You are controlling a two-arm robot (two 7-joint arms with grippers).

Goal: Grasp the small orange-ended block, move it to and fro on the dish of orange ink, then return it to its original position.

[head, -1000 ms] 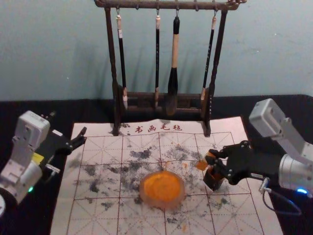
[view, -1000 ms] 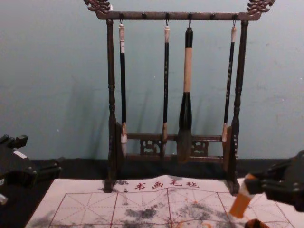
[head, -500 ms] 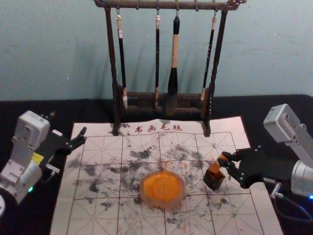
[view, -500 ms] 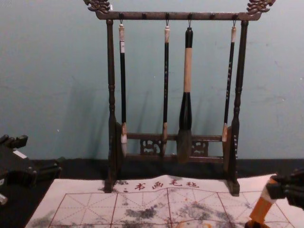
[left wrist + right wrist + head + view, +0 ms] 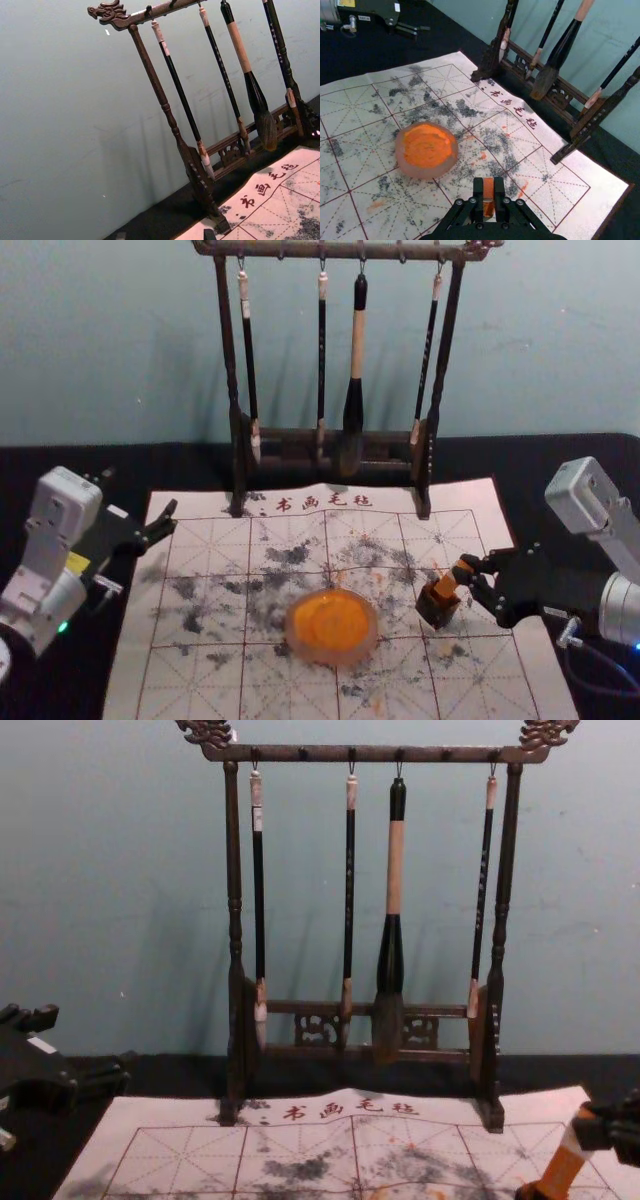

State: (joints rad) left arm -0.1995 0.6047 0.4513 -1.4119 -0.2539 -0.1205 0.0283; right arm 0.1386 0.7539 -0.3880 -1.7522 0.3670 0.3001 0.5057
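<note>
Between fingers of R gripper point(image 5: 463, 570) at dark pot point(image 5: 437, 611), gripped block point(image 5: 446, 584) by upper end, prob. light, stiff, ink-slick below, w/ L gripper point(image 5: 88, 1039) wide at left.

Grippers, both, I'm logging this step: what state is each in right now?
Left gripper: open, holding nothing.
Right gripper: closed on the orange-ended block.

Red characters 书画毛毡 point(image 5: 325, 502) mark the mat point(image 5: 481, 498), ahead-left of the right gripper point(image 5: 467, 576); writing on the brush handle point(image 5: 349, 880), farther ahead, is too small to read.
</note>
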